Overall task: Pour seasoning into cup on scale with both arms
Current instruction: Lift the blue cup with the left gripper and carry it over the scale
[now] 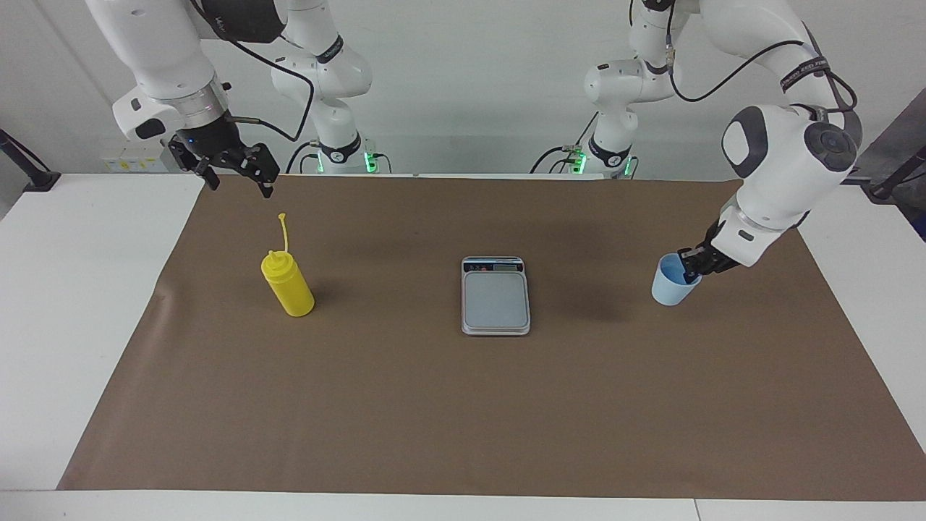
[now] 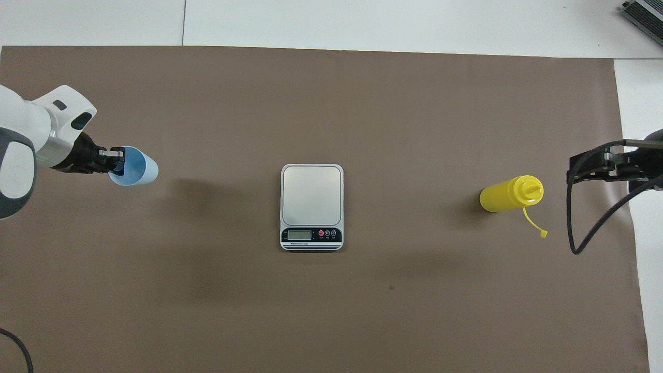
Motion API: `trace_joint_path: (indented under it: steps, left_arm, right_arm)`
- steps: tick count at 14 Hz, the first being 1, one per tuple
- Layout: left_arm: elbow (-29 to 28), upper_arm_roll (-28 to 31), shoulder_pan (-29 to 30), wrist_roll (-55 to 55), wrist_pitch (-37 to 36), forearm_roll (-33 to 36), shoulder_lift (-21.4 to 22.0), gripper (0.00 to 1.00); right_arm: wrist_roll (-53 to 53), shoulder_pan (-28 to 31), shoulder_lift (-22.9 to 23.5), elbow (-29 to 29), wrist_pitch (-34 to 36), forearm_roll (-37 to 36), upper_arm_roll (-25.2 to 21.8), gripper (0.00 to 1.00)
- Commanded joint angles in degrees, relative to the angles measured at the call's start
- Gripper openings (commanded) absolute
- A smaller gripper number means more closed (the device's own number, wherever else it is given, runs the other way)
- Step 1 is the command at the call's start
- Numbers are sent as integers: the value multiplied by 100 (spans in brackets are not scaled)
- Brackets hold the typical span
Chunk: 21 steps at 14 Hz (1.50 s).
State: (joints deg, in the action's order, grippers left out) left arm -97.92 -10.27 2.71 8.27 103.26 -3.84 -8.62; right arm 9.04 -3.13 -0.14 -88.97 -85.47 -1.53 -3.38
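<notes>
A white worktop (image 1: 79, 304) under a grey-white wall carries a brown mat (image 1: 463, 405). At its centre sits the scale (image 1: 495, 295); the seasoning (image 1: 288, 284) stands toward the right arm's end. The left gripper (image 1: 693, 266), clamped on the cup's (image 1: 674, 284) rim, holds it upright above the mat. The right gripper (image 1: 235, 174) hangs with fingers apart.

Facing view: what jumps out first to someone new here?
The left gripper has the light-blue cup pinched by its rim and lifted off the brown mat at the left arm's end of the table. The silver scale sits bare at the mat's centre. The yellow seasoning bottle stands upright toward the right arm's end, with the open right gripper raised in the air, not touching it.
</notes>
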Motion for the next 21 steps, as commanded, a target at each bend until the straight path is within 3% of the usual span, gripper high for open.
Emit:
trace_joint_path:
  steps: [1,8,10,21]
  left_arm:
    - [318,-168,-576,1058,-124,-134,-166,0]
    - [-94,-178,-2142,2871,1089,-565,-254,0]
    - [-87,-160,-2467,3127,1204,-565,-481,0]
    - [-139,-151,-2521,3199,1732,-56,-1063,0]
  right_arm:
    - [-130,67,-135,-156,-14,-23,30,100]
    - [-130,67,-135,-156,-14,-23,30,100]
    - [-130,67,-135,-156,-14,-23,30,100]
    - [-130,58,-135,-156,-14,-23,30,100]
